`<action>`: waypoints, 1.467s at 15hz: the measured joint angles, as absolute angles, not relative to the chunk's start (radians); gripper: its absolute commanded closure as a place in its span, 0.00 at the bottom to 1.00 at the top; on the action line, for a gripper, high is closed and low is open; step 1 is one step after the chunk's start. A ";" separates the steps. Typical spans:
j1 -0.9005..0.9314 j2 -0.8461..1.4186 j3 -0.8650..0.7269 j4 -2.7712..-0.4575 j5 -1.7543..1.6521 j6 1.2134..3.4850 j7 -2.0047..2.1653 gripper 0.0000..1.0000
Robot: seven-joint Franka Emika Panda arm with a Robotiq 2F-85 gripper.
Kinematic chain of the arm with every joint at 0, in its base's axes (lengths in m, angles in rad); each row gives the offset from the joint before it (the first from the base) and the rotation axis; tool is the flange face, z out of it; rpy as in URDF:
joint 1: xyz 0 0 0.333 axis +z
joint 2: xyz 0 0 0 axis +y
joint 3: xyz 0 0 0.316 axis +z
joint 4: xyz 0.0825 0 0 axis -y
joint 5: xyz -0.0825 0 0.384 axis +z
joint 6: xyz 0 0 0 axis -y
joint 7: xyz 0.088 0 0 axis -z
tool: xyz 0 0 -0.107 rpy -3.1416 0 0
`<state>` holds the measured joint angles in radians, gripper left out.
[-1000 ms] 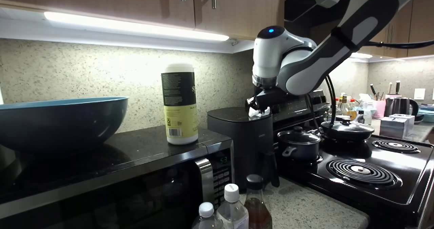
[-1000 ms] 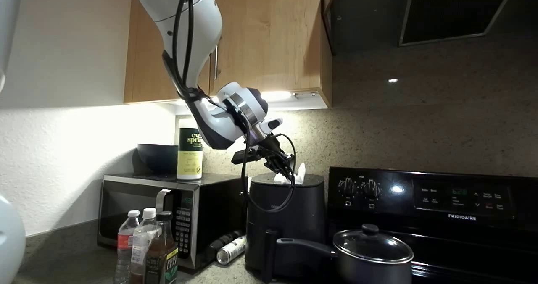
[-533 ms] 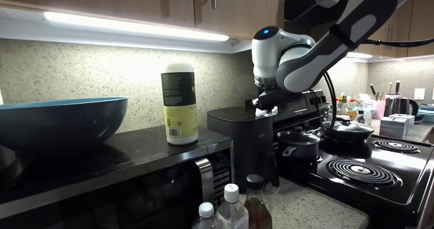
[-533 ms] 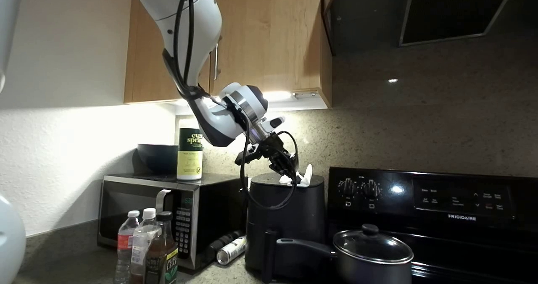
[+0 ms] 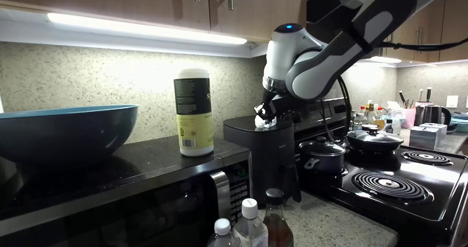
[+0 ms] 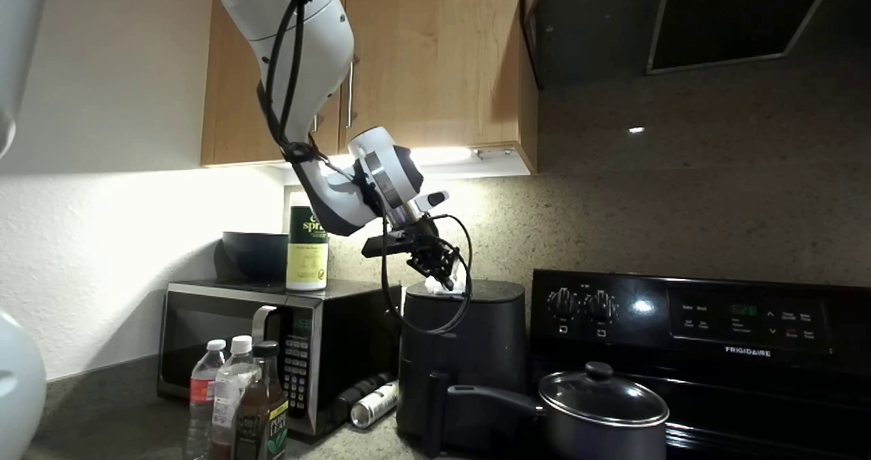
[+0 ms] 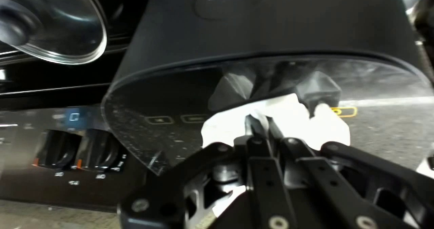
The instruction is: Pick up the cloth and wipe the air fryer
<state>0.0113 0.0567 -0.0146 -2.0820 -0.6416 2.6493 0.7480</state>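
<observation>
Black and narrow, your gripper [image 7: 266, 124] pinches the crumpled white cloth [image 7: 288, 113], which you have against the glossy top of the air fryer [image 6: 476, 358]. Beside that, you see the microwave [image 6: 360, 324], bearing a canister [image 6: 306, 259] and a bowl [image 6: 255, 256]; on the opposite side stands a lidded pot [image 6: 599, 439].

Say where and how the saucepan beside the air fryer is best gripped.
The middle of its handle, probably from above with jaws across it: it is long, slim and looks nearly level, jutting out from the round saucepan. The lid knob would likely lift only the lid.
</observation>
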 measured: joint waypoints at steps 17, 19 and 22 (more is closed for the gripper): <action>0.082 0.130 0.054 -2.046 -0.118 2.532 0.174 0.93; 0.082 0.120 0.050 -2.045 -0.134 2.535 0.181 0.93; 0.082 0.094 0.036 -2.043 -0.176 2.550 0.204 0.94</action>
